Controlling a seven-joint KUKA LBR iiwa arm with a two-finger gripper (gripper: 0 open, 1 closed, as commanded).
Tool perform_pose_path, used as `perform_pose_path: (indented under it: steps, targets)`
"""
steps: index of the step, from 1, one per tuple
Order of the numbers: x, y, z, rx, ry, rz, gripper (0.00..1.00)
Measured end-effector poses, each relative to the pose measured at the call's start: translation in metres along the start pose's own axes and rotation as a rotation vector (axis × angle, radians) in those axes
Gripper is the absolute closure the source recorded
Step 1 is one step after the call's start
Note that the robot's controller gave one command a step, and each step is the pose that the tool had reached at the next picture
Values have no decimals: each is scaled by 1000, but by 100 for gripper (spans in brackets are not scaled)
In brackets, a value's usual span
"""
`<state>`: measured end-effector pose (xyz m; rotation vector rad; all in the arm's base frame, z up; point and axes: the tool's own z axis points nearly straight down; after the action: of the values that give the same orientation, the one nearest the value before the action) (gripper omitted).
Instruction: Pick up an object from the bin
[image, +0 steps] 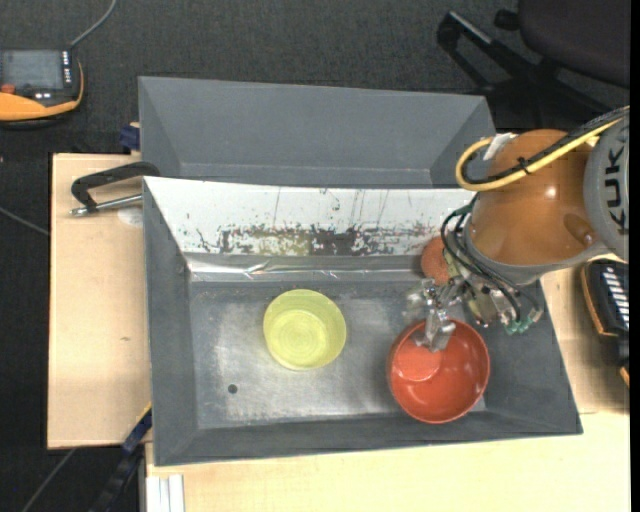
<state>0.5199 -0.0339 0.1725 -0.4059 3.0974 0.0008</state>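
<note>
A red bowl (440, 375) lies at the front right of the bin floor, its opening facing up. My gripper (436, 328) hangs over the bowl's far rim, with one metal finger reaching down into the bowl. A yellow-green bowl (304, 328) sits near the middle of the bin floor, well to the left of the gripper. A small reddish-orange thing (434, 258) peeks out behind the gripper by the bin's right back wall, mostly hidden.
The arm with its orange cover and yellow cable comes in over the bin's right rim. The bin's back wall slopes and is scuffed.
</note>
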Motion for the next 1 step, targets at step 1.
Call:
perform_pose_path:
  steps: [1]
  targets:
    - [-51,-31,-12,3,-10,-115,100]
